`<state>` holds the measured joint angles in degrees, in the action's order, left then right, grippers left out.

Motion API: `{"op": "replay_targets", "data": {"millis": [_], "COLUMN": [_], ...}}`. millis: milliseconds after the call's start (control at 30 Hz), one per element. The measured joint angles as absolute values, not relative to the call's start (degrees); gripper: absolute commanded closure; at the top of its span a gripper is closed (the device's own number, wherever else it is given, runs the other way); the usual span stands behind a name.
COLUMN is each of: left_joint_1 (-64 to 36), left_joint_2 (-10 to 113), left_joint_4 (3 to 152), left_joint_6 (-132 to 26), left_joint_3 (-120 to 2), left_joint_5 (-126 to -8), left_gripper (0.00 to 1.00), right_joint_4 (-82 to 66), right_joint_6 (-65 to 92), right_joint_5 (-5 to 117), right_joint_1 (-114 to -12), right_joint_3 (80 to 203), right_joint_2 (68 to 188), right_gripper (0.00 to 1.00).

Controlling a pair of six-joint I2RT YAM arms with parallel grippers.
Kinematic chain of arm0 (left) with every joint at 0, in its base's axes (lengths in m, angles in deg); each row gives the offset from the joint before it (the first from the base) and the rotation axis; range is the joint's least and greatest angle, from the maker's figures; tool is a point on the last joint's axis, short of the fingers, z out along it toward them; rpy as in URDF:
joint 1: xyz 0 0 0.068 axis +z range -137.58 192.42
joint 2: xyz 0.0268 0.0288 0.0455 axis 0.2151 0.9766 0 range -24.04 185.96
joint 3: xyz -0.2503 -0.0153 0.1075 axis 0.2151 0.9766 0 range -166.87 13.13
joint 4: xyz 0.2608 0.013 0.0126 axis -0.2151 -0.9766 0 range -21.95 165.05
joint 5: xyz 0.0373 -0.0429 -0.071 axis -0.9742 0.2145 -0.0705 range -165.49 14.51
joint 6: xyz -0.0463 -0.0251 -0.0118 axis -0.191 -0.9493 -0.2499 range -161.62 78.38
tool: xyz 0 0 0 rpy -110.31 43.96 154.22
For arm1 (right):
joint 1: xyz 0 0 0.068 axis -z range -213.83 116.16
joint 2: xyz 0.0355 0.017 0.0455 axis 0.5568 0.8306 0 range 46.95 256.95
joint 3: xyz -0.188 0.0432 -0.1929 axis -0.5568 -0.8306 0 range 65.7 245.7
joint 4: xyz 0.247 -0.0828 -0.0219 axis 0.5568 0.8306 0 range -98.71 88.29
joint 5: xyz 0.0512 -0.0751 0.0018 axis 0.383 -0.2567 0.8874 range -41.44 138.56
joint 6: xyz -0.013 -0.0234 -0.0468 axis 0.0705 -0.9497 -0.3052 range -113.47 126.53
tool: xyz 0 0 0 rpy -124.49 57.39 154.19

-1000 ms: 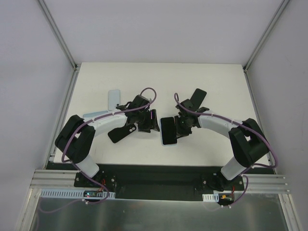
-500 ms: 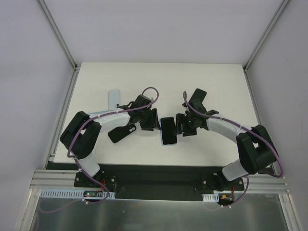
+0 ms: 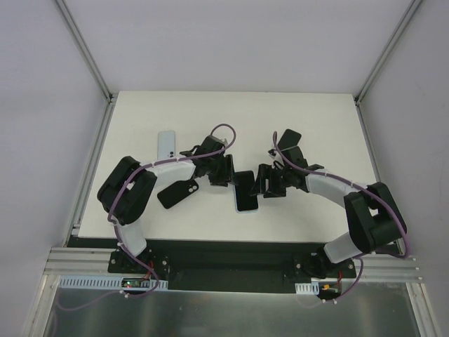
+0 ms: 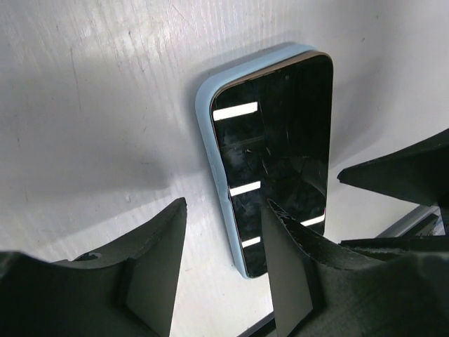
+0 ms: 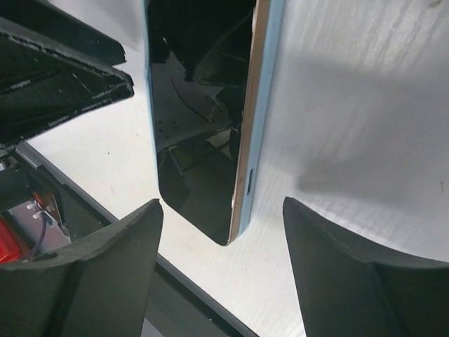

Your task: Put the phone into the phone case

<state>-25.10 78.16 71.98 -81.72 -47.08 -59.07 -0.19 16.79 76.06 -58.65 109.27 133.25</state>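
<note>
The phone (image 3: pixel 245 188), its black screen up, lies in the light-blue phone case (image 3: pixel 245 209) near the middle of the table. In the left wrist view the phone (image 4: pixel 277 154) sits inside the case rim (image 4: pixel 205 133), just beyond my open left gripper (image 4: pixel 224 270), whose right finger (image 4: pixel 298 281) overlaps the screen. In the right wrist view a gold edge of the phone (image 5: pixel 247 119) shows along the case wall (image 5: pixel 270 98). My right gripper (image 5: pixel 223 210) is open, its fingers either side of the phone's end and apart from it. From above, the left gripper (image 3: pixel 226 170) and right gripper (image 3: pixel 265 181) flank the phone.
A black case (image 3: pixel 177 192) lies left of the phone, a pale phone-shaped slab (image 3: pixel 165 145) behind it, and a black slab (image 3: pixel 288 140) at the back right. The table's front edge (image 3: pixel 231 241) runs close below the phone. Grey walls bound the table.
My right gripper has opened off the phone and drawn back a little to the right. The left gripper has moved right, up against the phone's far corner. The phone has barely shifted.
</note>
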Motion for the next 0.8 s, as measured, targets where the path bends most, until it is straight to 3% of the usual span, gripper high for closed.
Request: {"op": "replay_targets", "data": {"millis": [233,500,800], "left_joint_1": [-25.08,-25.05,-24.14], "left_joint_2": [81.22,81.74,81.54], "left_joint_4": [73.57,77.83,86.14], "left_joint_6": [-82.64,-84.95,-89.52], "left_joint_3": [-47.49,-46.68,-40.43], "left_joint_5": [-58.02,-54.94,-50.41], "left_gripper": [0.58,0.71,0.75], "right_joint_4": [-1.39,-3.58,-5.64], "right_joint_6": [16.74,17.47,23.06], "right_joint_5": [76.11,75.89,83.58], "right_joint_1": [-58.85,-62.06,-58.78], "right_joint_3": [107.48,109.38,112.57], "right_joint_2": [133.62,136.46,141.86], "right_gripper": [0.22,0.19,0.17]}}
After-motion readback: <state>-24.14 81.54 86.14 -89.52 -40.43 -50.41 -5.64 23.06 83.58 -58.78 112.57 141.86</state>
